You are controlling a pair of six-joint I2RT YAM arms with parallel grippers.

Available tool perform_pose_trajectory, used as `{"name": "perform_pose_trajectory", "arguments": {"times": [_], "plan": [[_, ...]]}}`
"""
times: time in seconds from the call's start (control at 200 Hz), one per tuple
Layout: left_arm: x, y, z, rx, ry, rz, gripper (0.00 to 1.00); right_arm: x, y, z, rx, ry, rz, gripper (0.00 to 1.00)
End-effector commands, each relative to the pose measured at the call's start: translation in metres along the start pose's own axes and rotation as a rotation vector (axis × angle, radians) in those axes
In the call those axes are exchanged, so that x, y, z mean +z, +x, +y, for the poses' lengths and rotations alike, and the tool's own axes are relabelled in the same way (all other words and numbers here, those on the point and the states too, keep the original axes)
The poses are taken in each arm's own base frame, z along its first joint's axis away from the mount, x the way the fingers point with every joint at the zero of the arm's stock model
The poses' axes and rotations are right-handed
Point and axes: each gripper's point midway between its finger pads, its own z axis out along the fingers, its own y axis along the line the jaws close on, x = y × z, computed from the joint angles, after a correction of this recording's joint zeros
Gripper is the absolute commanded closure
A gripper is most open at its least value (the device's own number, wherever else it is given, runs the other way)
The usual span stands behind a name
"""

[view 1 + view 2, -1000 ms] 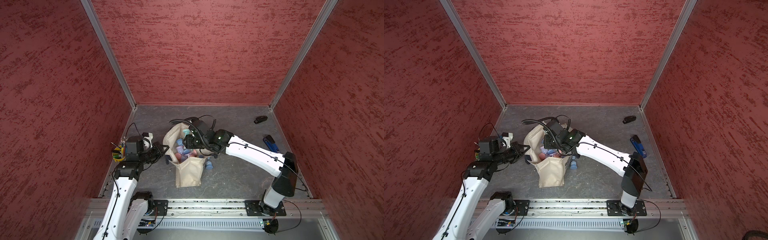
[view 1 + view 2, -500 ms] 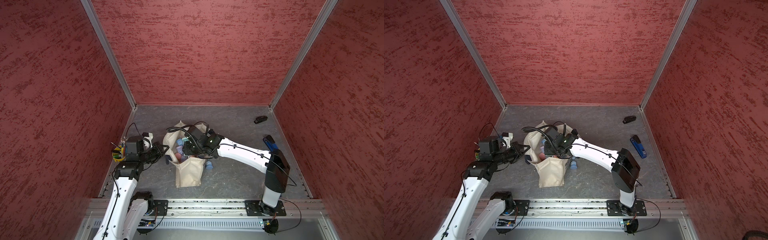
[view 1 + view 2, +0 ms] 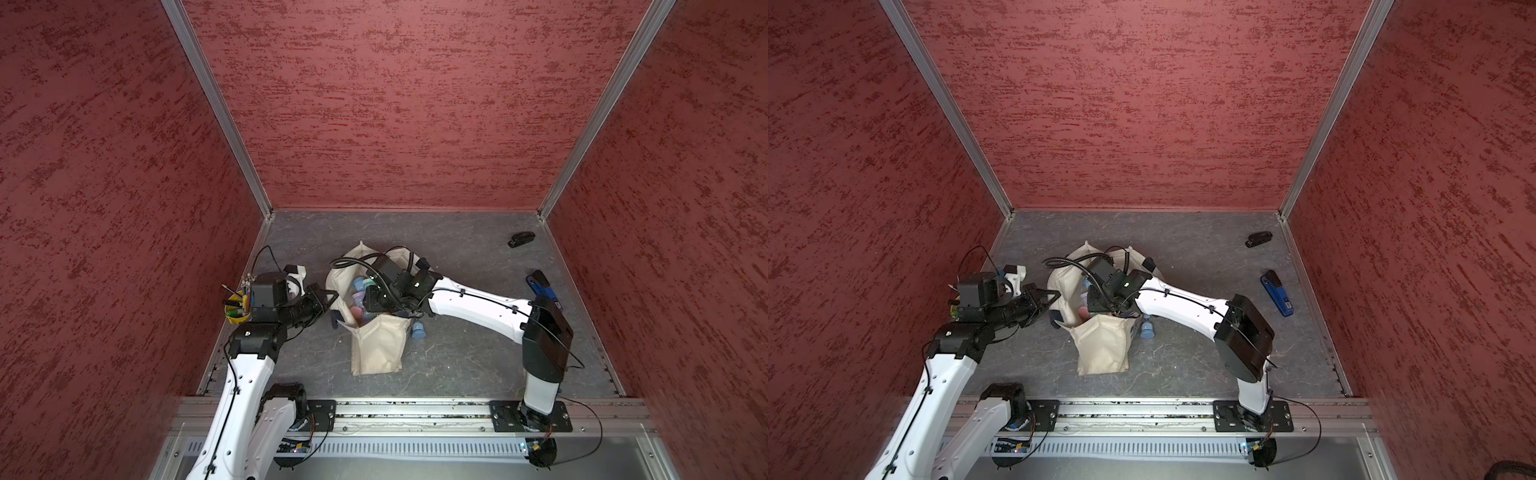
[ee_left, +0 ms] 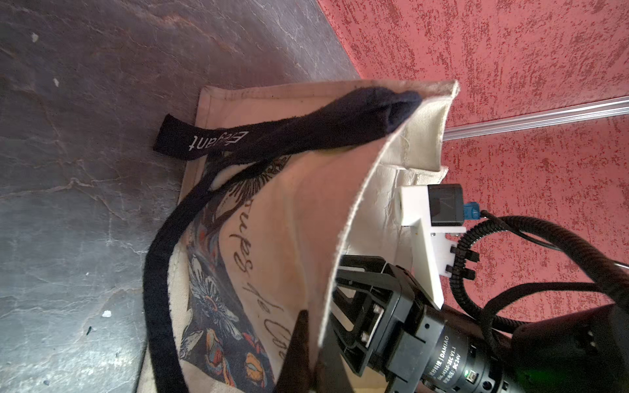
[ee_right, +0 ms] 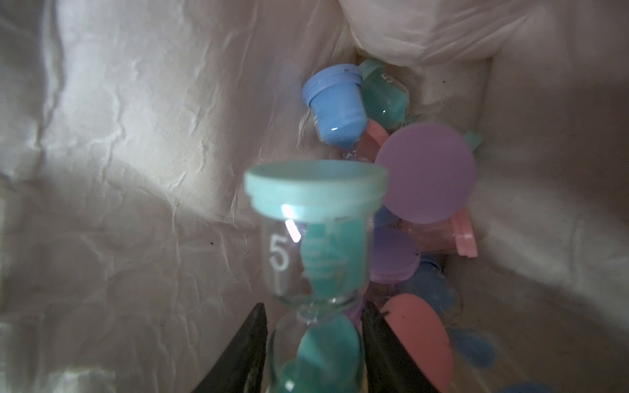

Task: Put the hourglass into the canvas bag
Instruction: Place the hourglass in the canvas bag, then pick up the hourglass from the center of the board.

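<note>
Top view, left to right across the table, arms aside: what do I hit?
Yellow pen cup → canvas bag → blue stapler. Left out for overlap: the loose blue hourglass by the bag, the small black item near the stapler.

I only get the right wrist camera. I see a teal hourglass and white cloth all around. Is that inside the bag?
Observer: Yes, both top views show the right gripper reaching into the canvas bag through its open mouth.
Operator: Who's holding it open?
Observer: The left gripper, pinching the rim.
Operator: Any hourglasses outside?
Observer: One blue hourglass lies on the table beside the bag.
</note>
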Motion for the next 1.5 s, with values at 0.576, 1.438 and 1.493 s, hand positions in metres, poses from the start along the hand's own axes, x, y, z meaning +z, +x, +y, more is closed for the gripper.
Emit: {"name": "perform_pose_trajectory", "arguments": {"times": [0.576, 1.438, 1.493], "plan": [[-0.002, 0.000, -0.004, 0.011, 0.002, -0.003, 0.99, -0.160, -0.057, -0.016, -0.003, 0.067, -0.413, 0.33], [-0.005, -0.003, -0.007, 0.024, -0.004, -0.012, 1.00, -0.114, 0.108, -0.097, -0.033, 0.015, -0.142, 0.33], [-0.005, -0.003, -0.007, 0.025, -0.004, -0.014, 1.00, -0.100, 0.115, -0.103, -0.021, 0.028, -0.122, 0.33]]}}
